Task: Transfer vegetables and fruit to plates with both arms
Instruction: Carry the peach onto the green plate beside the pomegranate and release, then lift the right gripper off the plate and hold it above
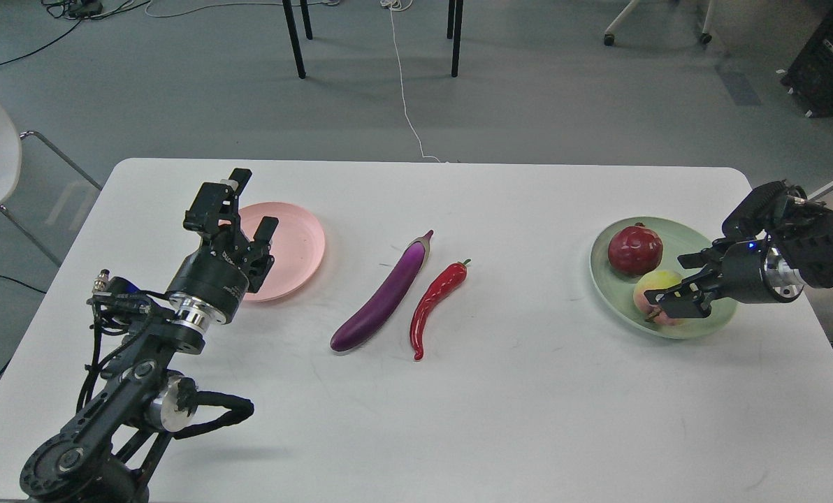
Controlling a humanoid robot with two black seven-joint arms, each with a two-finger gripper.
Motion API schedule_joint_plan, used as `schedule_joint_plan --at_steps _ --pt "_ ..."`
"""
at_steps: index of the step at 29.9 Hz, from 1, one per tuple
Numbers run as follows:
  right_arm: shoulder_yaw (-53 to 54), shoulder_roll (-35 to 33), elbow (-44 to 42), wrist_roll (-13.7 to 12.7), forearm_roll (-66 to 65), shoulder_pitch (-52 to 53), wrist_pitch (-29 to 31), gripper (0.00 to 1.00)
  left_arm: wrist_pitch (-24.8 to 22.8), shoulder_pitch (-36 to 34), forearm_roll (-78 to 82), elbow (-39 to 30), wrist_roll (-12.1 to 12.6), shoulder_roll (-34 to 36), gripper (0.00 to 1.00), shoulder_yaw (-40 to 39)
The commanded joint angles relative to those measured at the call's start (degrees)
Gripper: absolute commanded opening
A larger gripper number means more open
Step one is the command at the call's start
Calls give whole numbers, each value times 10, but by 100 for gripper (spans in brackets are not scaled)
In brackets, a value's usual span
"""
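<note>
1. The long glossy purple eggplant [385, 294] and the curved glossy red chili pepper [436, 304] are seen side by side on the white table [500, 405], frame centre; long axes run lower left to upper right.
2. The dark red round pomegranate [635, 249] and yellow-green peach [656, 295] lie on the pale green round plate [696, 237], right.
3. The pale pink round plate [298, 244], upper left, is bare.
4. The left gripper [246, 204], fingers spread, is nearer the eggplant, which lies to its right.
5. The right gripper [676, 281] is spread around the peach.

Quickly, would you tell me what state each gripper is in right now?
Left gripper: open, holding nothing, over the pink plate.
Right gripper: open, fingers around the peach.
</note>
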Motion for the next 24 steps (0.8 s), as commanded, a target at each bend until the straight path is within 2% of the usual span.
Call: schedule_joint_plan --at_steps 1,5,7,15,20,24 --pt "22 -3 5 0 5 1 1 95 0 -1 0 0 1 1 98 -1" --pt "98 -15 22 0 36 0 9 97 0 -3 -1 0 1 14 98 0" --pt "128 -20 32 0 95 -6 9 97 0 -4 -1 0 1 17 98 0" --pt "206 7 36 0 546 -84 20 97 0 -7 -2 0 -2 23 98 0" --pt "278 35 36 0 792 -131 72 97 -1 -9 -2 0 -8 19 98 1" --pt "330 34 29 0 921 -171 160 97 -4 -14 1 0 -21 22 98 5"
